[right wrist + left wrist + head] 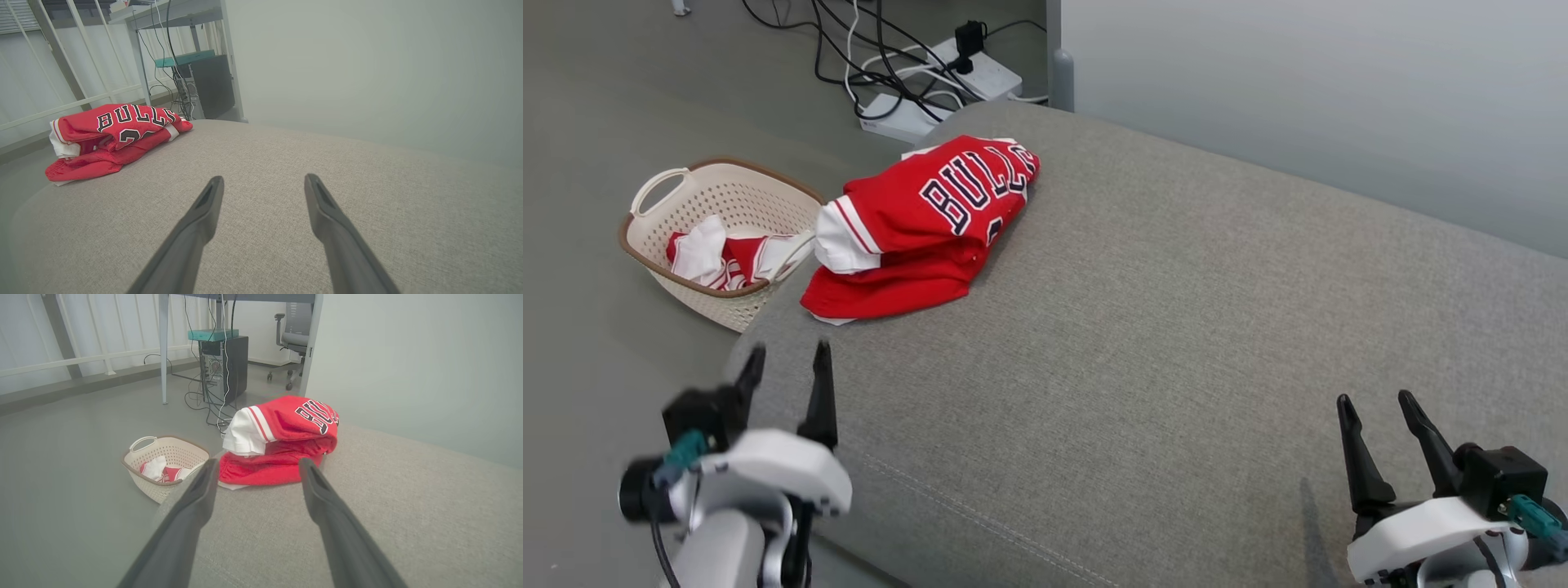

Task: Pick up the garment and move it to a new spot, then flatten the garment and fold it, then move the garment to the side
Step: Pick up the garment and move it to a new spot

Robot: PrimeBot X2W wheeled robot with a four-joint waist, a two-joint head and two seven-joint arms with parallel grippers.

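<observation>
A red garment (pixel 923 229) with white trim and dark lettering lies folded in a bundle near the far left corner of the grey cushioned surface (pixel 1176 327). From the left wrist the garment (pixel 282 441) lies just beyond the fingertips, and from the right wrist the garment (pixel 114 139) is far off to the left. My left gripper (pixel 788 363) is open at the lower left, over the surface's left edge, short of the bundle. At the lower right my right gripper (pixel 1376 408) is open above bare fabric, holding nothing.
A cream laundry basket (pixel 678 196) with red and white cloth in it stands on the floor left of the surface. Power strips and tangled cables (pixel 907 65) lie on the floor behind. A pale wall (pixel 1298 90) runs along the surface's far side.
</observation>
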